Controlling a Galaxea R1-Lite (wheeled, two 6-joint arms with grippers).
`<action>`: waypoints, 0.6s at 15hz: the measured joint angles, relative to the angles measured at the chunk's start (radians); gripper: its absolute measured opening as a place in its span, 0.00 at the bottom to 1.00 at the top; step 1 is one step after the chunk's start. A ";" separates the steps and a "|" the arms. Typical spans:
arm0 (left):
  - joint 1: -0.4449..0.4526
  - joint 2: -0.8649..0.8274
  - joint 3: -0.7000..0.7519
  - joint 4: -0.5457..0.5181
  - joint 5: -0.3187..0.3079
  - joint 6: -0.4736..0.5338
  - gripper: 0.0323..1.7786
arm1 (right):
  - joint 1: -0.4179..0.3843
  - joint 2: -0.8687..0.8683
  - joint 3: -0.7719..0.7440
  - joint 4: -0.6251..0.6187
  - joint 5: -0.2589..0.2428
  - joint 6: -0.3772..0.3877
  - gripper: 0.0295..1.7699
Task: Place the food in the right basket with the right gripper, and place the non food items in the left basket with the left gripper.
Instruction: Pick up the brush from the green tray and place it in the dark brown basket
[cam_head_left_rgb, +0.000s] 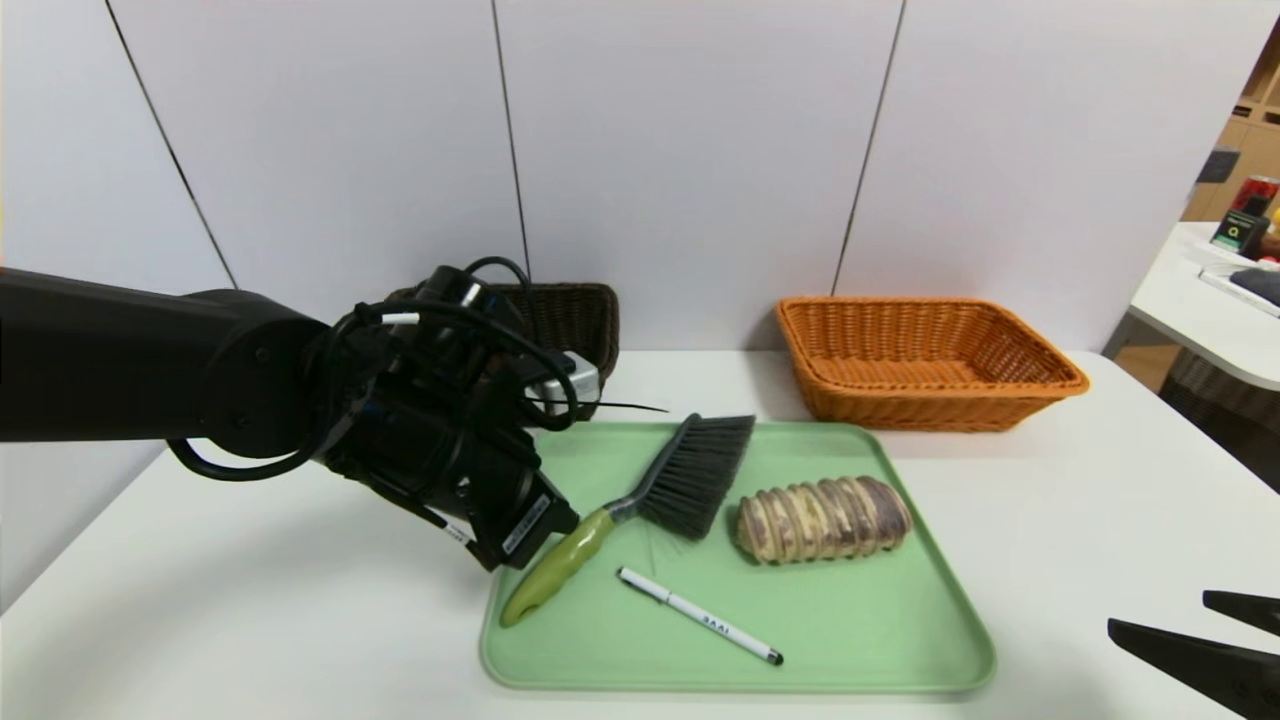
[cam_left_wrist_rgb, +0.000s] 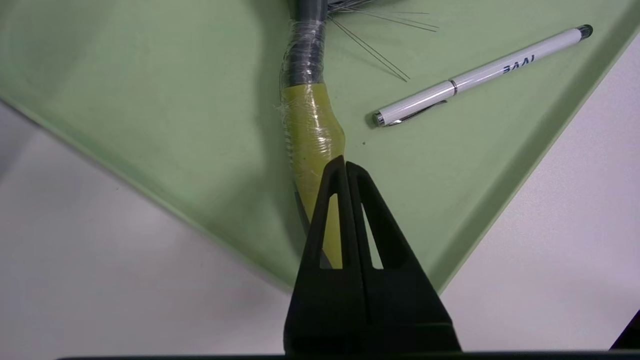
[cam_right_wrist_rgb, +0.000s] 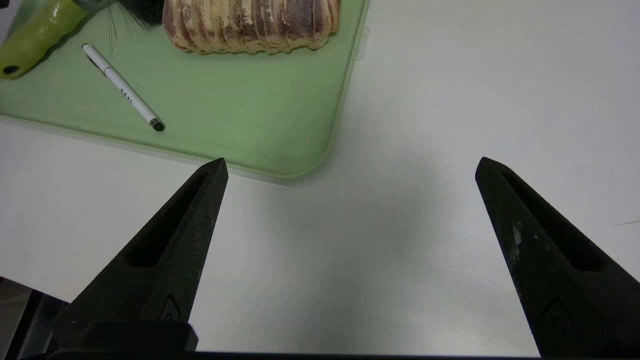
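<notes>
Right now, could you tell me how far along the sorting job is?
Nothing is sorted yet: the orange basket looks empty, and the brush, pen and bread roll all lie on the green tray. In hand: the left gripper, jaws shut, hangs over the brush handle. The right gripper waits open beside the tray. All three placements remain.

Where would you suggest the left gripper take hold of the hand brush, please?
Probably on the green handle, coming from above with a finger on each long side. It is narrow and lies flat on the tray, pointing toward the left gripper, whose fingers are together above it; the hand brush head is wide and soft.
</notes>
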 joint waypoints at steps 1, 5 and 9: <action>0.000 0.001 0.002 0.000 -0.001 0.000 0.08 | 0.000 -0.001 0.001 0.000 0.000 0.000 0.97; -0.002 0.006 0.001 0.001 -0.001 -0.002 0.44 | 0.000 -0.006 0.001 0.001 0.000 0.000 0.97; -0.008 0.024 -0.017 0.010 0.000 -0.052 0.65 | 0.000 -0.014 0.007 0.003 0.001 0.000 0.97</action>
